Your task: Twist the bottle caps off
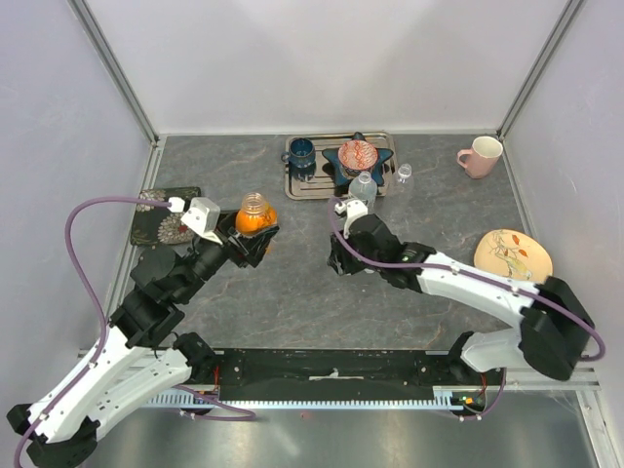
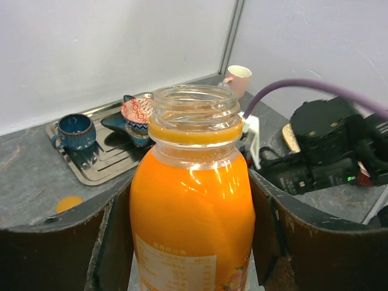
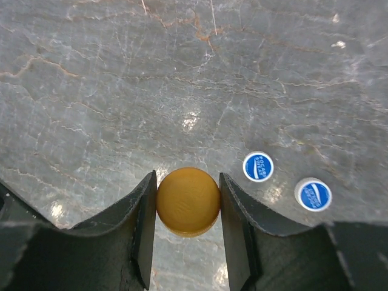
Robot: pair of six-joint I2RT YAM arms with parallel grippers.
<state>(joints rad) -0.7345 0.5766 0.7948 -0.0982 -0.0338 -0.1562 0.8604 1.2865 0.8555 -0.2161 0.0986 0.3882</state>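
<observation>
An orange-liquid bottle (image 2: 194, 200) stands upright with its mouth uncapped, and my left gripper (image 2: 191, 242) is shut on its body, one finger against each side. From above, this bottle (image 1: 255, 216) sits left of centre. My right gripper (image 3: 188, 203) is shut on an orange bottle cap (image 3: 188, 201), gripped by its rim well above the table. Two blue bottle caps (image 3: 257, 166) (image 3: 313, 194) lie on the table to its right. Another orange cap (image 2: 69, 203) lies on the table near the tray. A clear bottle (image 1: 363, 185) stands by the tray's front edge, behind my right gripper (image 1: 343, 258).
A metal tray (image 1: 327, 187) at the back holds a blue mug (image 1: 301, 153) and a patterned bowl (image 1: 357, 156) on a star-shaped dish. A pink mug (image 1: 480, 156) is at the back right, a decorated plate (image 1: 512, 255) at the right, and a patterned mat (image 1: 166, 214) at the left.
</observation>
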